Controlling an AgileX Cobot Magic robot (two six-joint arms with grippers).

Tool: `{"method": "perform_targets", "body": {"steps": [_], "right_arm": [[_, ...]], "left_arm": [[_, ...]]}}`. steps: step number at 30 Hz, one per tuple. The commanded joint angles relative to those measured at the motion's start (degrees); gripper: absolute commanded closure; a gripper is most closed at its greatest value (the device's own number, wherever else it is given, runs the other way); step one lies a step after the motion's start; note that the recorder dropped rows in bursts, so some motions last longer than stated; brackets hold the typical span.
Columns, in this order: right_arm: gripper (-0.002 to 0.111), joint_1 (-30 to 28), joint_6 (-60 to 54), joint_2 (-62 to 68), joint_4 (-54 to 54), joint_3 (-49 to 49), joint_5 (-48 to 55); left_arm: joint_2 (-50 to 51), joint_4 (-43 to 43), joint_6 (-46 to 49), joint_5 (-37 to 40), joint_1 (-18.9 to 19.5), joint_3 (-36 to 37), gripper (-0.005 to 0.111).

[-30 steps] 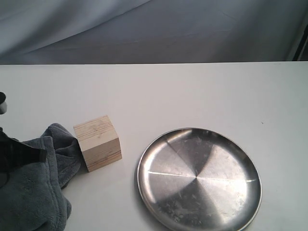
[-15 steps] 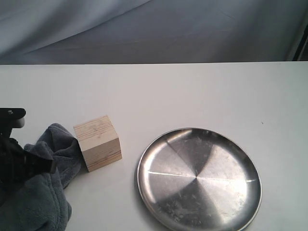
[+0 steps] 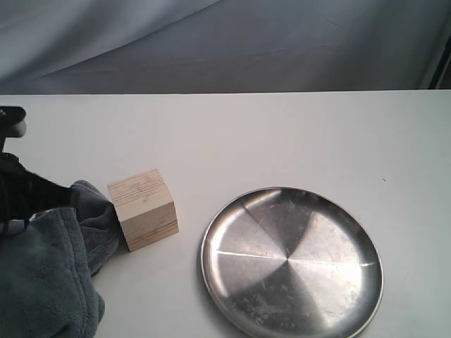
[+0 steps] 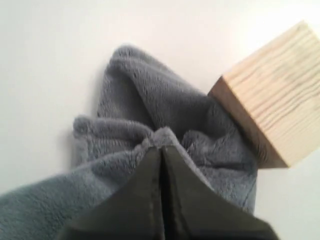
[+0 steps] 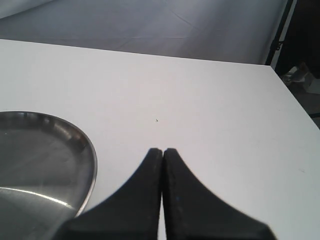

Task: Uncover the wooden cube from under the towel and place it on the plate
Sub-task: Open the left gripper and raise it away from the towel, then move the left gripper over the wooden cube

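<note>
Because the left gripper (image 4: 161, 147) grips the plush dark grey towel (image 4: 145, 100), the pale wooden cube (image 3: 143, 209) stands bare left of the round silver metal plate (image 3: 292, 262); right gripper (image 5: 162, 150) clenched, empty

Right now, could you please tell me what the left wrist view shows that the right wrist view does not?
Only the left wrist view: the left gripper, jaws shut on a bunched fold of the towel, with the wooden cube uncovered right beside the cloth. Only the right wrist view: the right gripper, shut and holding nothing, part of the plate with nothing on the part shown, and the grey backdrop beyond the table's edge. Both: the white table.
</note>
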Motion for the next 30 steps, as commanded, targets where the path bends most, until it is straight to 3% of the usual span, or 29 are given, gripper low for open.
{"method": "perform_targets", "body": {"steps": [1,5,13,21,30], "right_arm": [[0.108,0.11,-0.19,-0.35,0.27,0.21,-0.53],[0.108,0.11,-0.19,-0.35,0.27,0.21,-0.53],[0.108,0.11,-0.19,-0.35,0.27,0.21,-0.53],[0.108,0.11,-0.19,-0.35,0.27,0.21,-0.53],[0.108,0.11,-0.19,-0.35,0.27,0.21,-0.53]], "left_arm": [[-6.89,1.76,4.88,-5.68,-0.09,-0.7,0.106],[-11.34,1.76,13.74,-9.81,-0.09,-0.7,0.107],[-12.0,0.47,16.19,-14.39,-0.35,-0.7,0.107],[-12.0,0.47,19.44,-18.73,-5.14,-0.7,0.107],[-12.0,0.47,19.44,-17.8,-10.76,-0.7,0.107]]}}
